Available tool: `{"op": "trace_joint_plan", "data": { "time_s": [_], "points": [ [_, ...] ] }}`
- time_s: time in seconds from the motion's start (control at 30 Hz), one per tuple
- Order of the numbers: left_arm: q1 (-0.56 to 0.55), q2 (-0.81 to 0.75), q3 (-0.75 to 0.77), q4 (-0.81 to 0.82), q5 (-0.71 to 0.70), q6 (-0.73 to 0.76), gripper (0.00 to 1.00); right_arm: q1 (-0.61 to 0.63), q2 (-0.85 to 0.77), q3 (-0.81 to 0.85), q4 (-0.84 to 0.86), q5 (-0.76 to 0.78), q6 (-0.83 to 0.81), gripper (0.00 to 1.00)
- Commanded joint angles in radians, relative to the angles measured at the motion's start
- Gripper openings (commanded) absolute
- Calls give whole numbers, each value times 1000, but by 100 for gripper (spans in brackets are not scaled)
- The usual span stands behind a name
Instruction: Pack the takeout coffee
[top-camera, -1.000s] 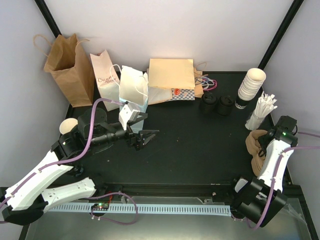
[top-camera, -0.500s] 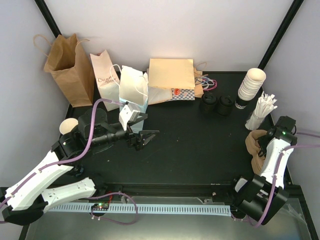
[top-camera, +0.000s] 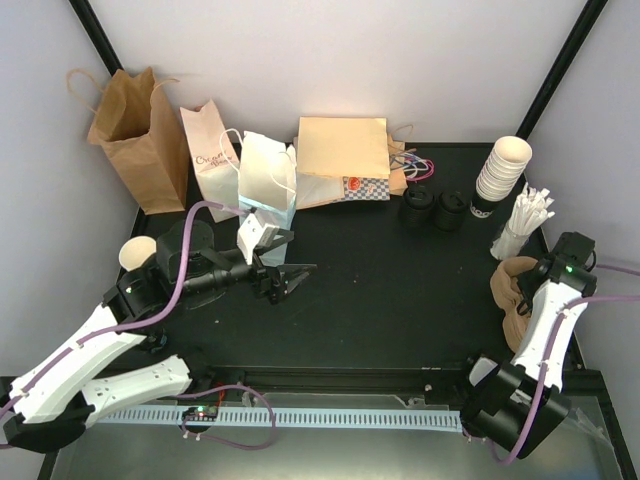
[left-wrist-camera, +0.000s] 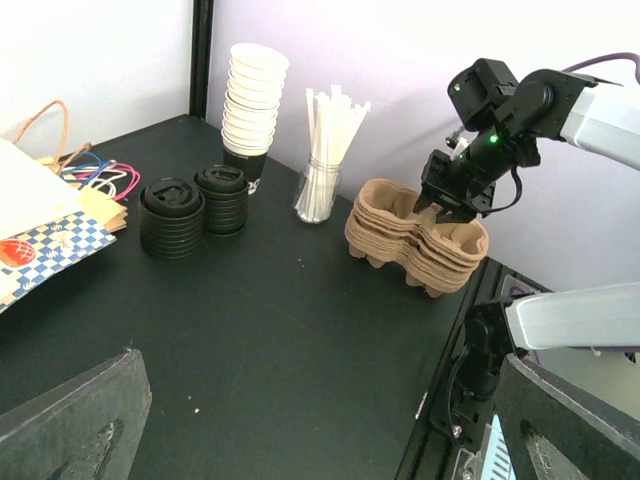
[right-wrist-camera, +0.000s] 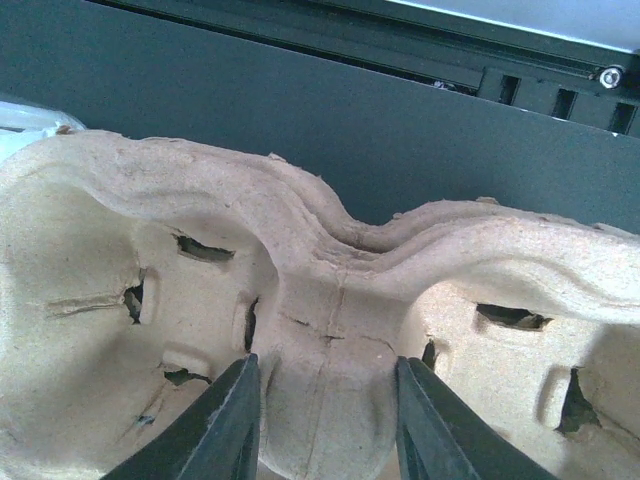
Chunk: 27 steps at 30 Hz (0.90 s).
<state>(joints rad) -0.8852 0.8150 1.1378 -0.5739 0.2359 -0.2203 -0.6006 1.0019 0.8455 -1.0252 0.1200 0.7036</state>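
The takeout coffee is out of view; only a lone cream paper cup (top-camera: 135, 253) with no lid stands at the far left, behind my left arm. My right gripper (right-wrist-camera: 325, 420) points down into a stack of brown pulp cup carriers (right-wrist-camera: 330, 300), its two fingers pressed against either side of the top carrier's centre ridge. From the left wrist view the same right gripper (left-wrist-camera: 440, 205) dips into the carrier stack (left-wrist-camera: 415, 240). My left gripper (top-camera: 298, 271) hovers wide open over the left middle of the table, with nothing between its fingers (left-wrist-camera: 75, 420).
Along the back stand a brown paper bag (top-camera: 130, 135), a pink-white bag (top-camera: 210, 150), a white bag (top-camera: 265, 175) and a flat tan bag (top-camera: 340, 150). Two stacks of black lids (top-camera: 432, 210), a tall stack of cups (top-camera: 500, 170) and a jar of straws (top-camera: 525, 220) stand back right.
The right gripper's jaws have narrowed onto the carrier's centre ridge. The left arm has stayed in place, still open.
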Motion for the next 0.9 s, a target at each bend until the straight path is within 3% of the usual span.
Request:
{"op": "trace_joint_plan", "data": {
  "time_s": [0.0, 0.33, 0.57, 0.87],
  "points": [
    [-4, -17, -1, 22, -6, 8, 97, -1, -16, 37, -19, 4, -11, 34],
    [-7, 12, -43, 95, 67, -61, 97, -2, -60, 59, -31, 24, -24, 35],
    [-35, 48, -35, 126, 85, -80, 96, -2, 0, 51, -54, 31, -32, 35],
    [-48, 73, -23, 135, 81, -79, 96, -1, -204, 37, 9, 55, -27, 37]
  ]
}}
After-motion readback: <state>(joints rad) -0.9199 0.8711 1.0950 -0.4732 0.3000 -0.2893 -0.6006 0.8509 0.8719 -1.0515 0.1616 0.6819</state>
